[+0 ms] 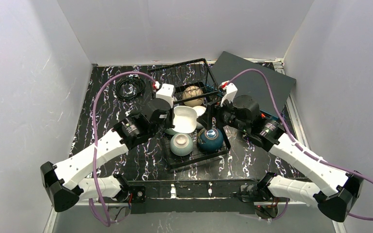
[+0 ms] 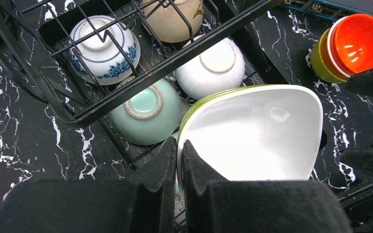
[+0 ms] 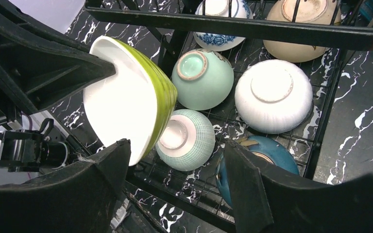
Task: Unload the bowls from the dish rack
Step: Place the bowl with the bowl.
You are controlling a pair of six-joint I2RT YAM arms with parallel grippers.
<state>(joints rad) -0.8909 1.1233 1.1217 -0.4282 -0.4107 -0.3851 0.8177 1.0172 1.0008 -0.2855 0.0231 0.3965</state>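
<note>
The black wire dish rack [image 1: 194, 65] stands mid-table. My left gripper [image 2: 179, 145] is shut on the rim of a lime green bowl [image 2: 252, 131] with a white inside, tilted above the rack's lower tray. My right gripper [image 3: 177, 150] is open over the tray. Its left finger is close under that lime bowl [image 3: 126, 97], and I cannot tell if they touch. Upside down in the tray lie a check-patterned bowl [image 3: 187, 138], a pale green bowl [image 3: 204, 77], a white bowl [image 3: 272, 94] and a dark teal bowl [image 3: 267, 155]. Under the raised tier lie a blue-and-white bowl [image 2: 104, 51] and a beige bowl [image 2: 172, 19].
An orange bowl [image 2: 359, 43] nested in a yellow-green one stands on the table just right of the rack. A flat dark grey box [image 1: 252, 80] lies at the back right. A coiled black cable [image 1: 130, 88] sits at the back left. White walls close in three sides.
</note>
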